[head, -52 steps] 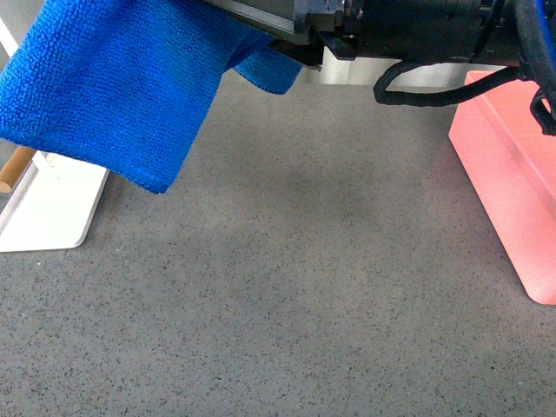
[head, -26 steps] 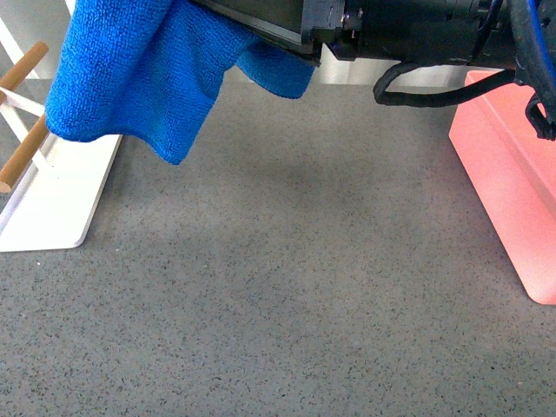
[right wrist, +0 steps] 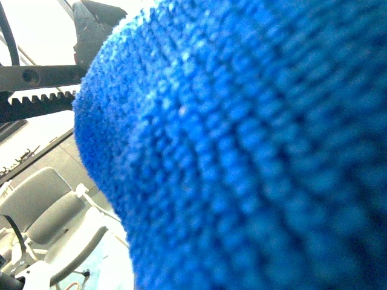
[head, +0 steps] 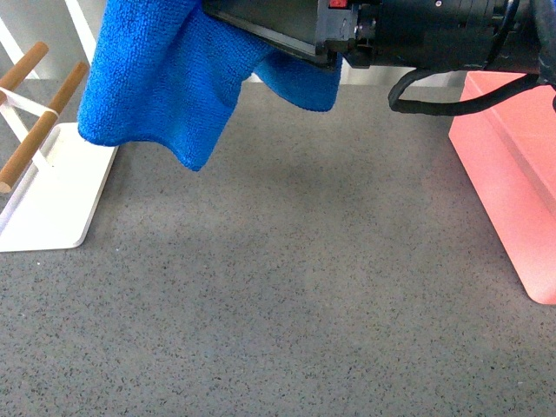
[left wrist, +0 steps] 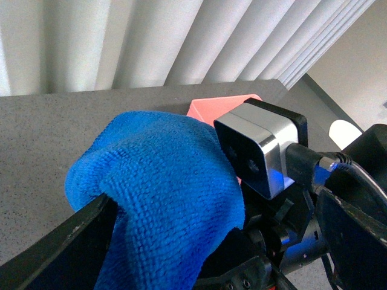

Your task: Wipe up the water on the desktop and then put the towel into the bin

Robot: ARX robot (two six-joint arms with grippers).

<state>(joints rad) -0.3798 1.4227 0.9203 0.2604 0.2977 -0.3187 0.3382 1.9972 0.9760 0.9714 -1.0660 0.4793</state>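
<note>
R: my right gripper (head: 221, 10) grips the towel (head: 165, 78); cloth hides the jaws | towel: hangs in air above the desktop (head: 287, 287), between white rack (head: 52, 200) and bin (head: 508, 182) | L: my left gripper (left wrist: 214, 241) is wide open

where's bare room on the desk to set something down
Bare: middle and near part of the dark grey speckled desktop, between the white rack base plate at left and the salmon-pink plastic bin at right. Crowded: far left, where the royal-blue fuzzy towel hangs beside the wooden rack bars.
</note>
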